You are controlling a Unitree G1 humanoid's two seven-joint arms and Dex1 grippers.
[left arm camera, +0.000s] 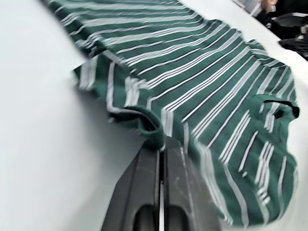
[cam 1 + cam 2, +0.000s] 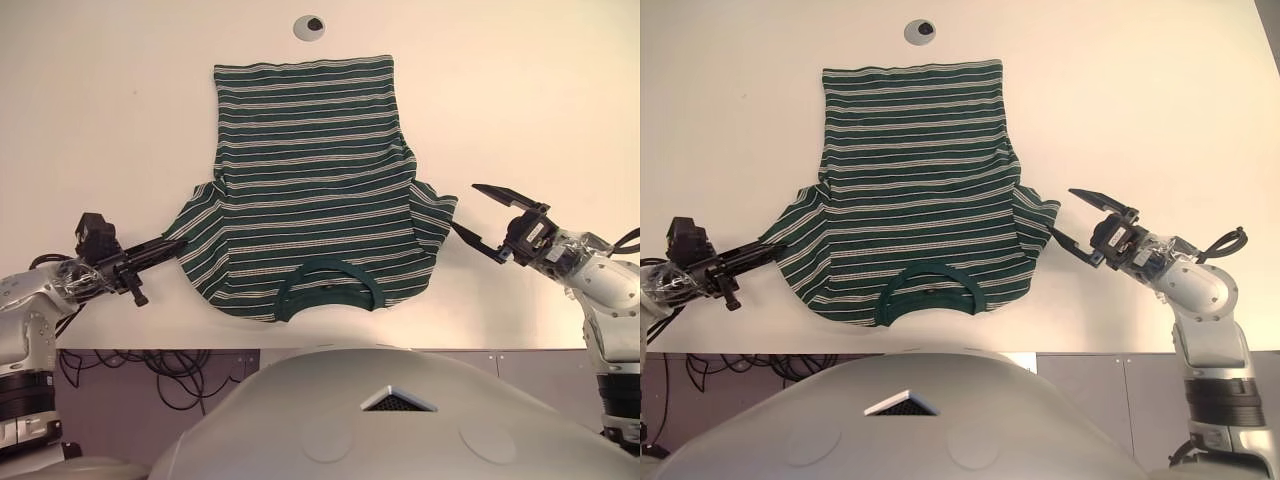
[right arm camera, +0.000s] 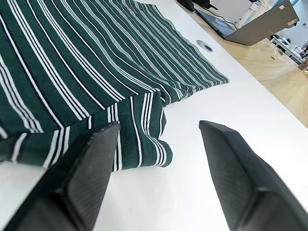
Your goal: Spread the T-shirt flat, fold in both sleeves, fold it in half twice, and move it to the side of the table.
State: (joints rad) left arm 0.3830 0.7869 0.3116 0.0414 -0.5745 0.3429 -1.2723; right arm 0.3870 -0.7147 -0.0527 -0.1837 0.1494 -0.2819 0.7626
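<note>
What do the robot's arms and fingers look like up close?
The left arm and right arm are silvery grey with rounded joints. The left gripper and right gripper are black, each with two long pointed fingers. A thin black cable loops by the right wrist.

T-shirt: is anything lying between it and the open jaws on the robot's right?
Nothing visible does. The right jaws stand open close beside the right sleeve of the T-shirt, with only bare table around them.
</note>
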